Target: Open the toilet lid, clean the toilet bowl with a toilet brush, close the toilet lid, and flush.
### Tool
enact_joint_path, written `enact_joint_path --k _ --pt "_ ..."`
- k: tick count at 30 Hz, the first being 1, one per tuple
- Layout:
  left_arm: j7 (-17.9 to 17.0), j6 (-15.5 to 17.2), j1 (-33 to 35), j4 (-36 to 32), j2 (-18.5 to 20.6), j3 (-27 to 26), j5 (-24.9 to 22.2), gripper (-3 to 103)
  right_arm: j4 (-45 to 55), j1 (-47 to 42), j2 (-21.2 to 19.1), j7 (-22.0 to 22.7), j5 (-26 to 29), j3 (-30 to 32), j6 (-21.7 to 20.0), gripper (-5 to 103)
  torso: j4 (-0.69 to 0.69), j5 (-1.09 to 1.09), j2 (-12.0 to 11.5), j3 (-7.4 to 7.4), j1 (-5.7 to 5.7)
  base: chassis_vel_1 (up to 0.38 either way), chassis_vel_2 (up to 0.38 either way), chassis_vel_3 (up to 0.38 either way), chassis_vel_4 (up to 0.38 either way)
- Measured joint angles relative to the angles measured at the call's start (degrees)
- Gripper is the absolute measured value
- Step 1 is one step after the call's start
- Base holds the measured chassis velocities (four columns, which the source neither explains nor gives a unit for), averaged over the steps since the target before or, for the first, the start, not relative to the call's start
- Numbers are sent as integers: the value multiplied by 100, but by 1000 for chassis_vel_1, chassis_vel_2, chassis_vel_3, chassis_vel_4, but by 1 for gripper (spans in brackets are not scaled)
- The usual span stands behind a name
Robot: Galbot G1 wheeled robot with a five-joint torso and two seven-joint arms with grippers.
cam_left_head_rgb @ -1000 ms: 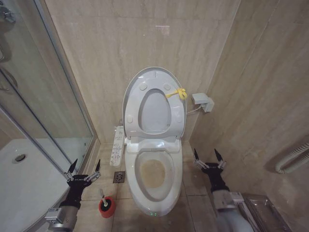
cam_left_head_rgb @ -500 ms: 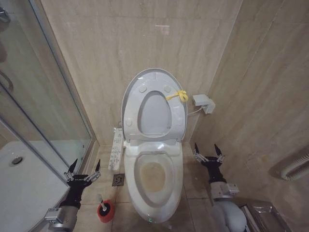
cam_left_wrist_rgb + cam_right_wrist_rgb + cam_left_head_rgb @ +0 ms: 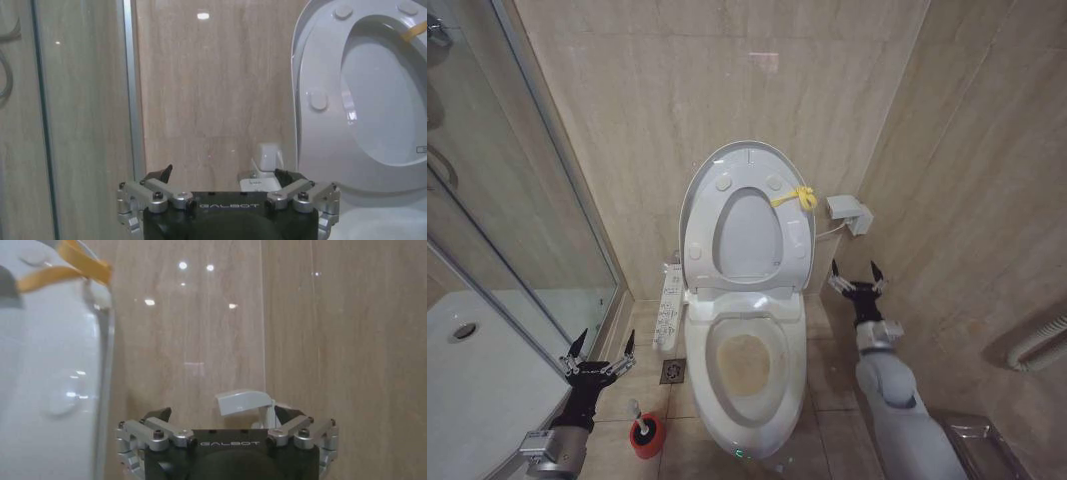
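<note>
The right gripper point(image 3: 854, 277) has climbed in the last second from low beside the toilet bowl point(image 3: 749, 360) to just off the right edge of the raised toilet lid point(image 3: 747, 215), below the yellow ribbon point(image 3: 794, 196) and near the small white wall box point(image 3: 847, 212); its arm now stretches well forward (the whole scene also slid a little, so the head camera has moved too). With the lid up against the wall and the stained bowl exposed, I'd say the opening step is finished and scrubbing hasn't begun. Its jaws are spread wide and empty, touching nothing. The left gripper point(image 3: 599, 349) hangs low by the shower glass, jaws likewise splayed and empty, with the toilet brush point(image 3: 642, 418) standing in its red holder point(image 3: 648, 434) on the floor just below it, untouched
</note>
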Motion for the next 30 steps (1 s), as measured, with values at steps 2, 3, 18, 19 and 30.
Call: enact_joint_path --k 2,3,18,19,30 --pt "1 0 -1 0 0 1 0 100 -341 313 -96 -18 80 -27 33 100 -1 0 0 0 0 0 0 0 0" --pt "1 0 -1 0 0 1 0 100 -341 313 -96 -18 80 -27 33 100 -1 0 0 0 0 0 0 0 0" --pt "0 0 -1 0 0 1 0 100 -2050 2161 -205 28 -134 -379 143 100 0 0 0 0 0 0 0 0 0" --pt "1 0 -1 0 0 1 0 100 -2125 2242 -198 26 -159 -400 153 100 0 -1 0 0 0 0 0 0 0" --pt "1 0 -1 0 0 2 0 100 -2686 2888 117 73 -301 -662 165 100 0 -2 1 0 0 0 0 0 0"
